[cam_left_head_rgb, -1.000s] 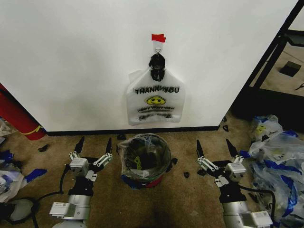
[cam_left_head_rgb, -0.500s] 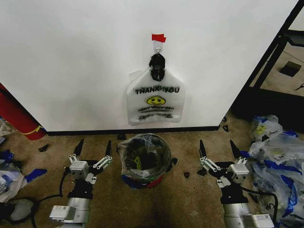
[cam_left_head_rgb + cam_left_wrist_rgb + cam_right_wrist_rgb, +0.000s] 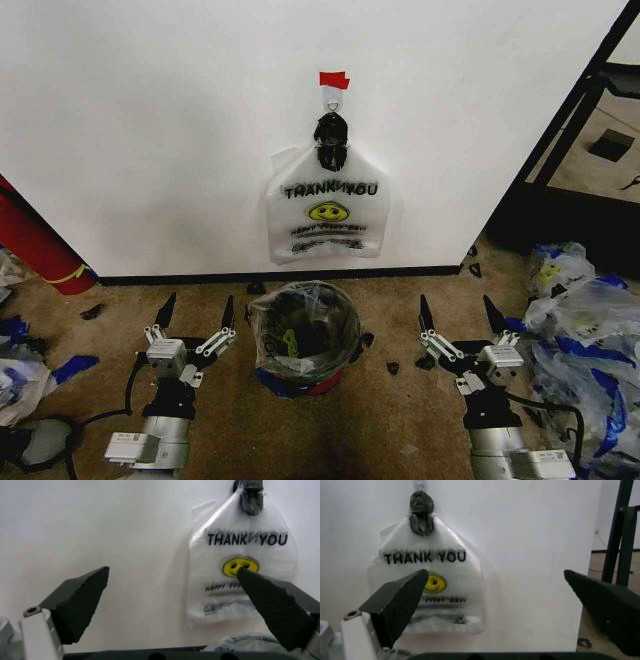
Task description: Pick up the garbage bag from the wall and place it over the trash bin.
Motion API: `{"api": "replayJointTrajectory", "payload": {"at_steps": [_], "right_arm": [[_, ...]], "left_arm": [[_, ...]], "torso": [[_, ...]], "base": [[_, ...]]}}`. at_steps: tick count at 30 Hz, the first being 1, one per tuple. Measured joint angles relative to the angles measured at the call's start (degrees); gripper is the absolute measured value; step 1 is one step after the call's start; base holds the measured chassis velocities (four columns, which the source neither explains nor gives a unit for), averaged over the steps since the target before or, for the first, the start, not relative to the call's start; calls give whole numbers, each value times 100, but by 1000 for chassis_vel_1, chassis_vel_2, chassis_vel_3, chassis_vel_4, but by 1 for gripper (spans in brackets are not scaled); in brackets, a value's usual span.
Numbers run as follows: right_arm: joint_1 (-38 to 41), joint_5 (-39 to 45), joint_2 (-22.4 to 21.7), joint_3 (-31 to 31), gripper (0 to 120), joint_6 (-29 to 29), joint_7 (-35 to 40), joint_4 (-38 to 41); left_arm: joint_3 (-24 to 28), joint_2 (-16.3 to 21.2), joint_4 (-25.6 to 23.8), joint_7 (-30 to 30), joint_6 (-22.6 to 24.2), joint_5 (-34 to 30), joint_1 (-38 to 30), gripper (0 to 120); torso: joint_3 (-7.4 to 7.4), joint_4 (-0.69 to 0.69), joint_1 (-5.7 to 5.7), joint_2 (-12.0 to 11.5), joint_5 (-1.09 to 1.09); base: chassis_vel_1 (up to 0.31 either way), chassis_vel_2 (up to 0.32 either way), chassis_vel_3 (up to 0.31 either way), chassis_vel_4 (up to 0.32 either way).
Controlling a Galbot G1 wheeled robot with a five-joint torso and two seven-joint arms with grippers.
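Garbage bag (image 3: pixel 328 214) hangs flat on wall (image 3: pixel 150 130) from hook under red tape (image 3: pixel 333 79), handles bunched dark, detail unclear. Trash bin (image 3: pixel 304 335) directly below, already lined. Left gripper (image 3: pixel 196 316) and right gripper (image 3: pixel 459 317) raised above bin height, facing wall, both wide open, empty. Bag heap (image 3: pixel 585 350) at right, cut off.

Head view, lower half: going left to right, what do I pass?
Red cylinder → left gripper, open → trash bin → right gripper, open → heap of clear bags. The garbage bag hangs on the wall above the bin.
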Motion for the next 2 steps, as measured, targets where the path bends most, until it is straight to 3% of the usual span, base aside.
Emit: {"api": "replayJointTrajectory", "payload": {"at_steps": [2], "right_arm": [[1, 1, -1, -1, 100, -1, 0, -1]], "left_arm": [[0, 0, 1, 0, 0, -1, -1, 100]], "torso": [[0, 0, 0, 0, 0]], "base": [[0, 0, 0, 0]]}}
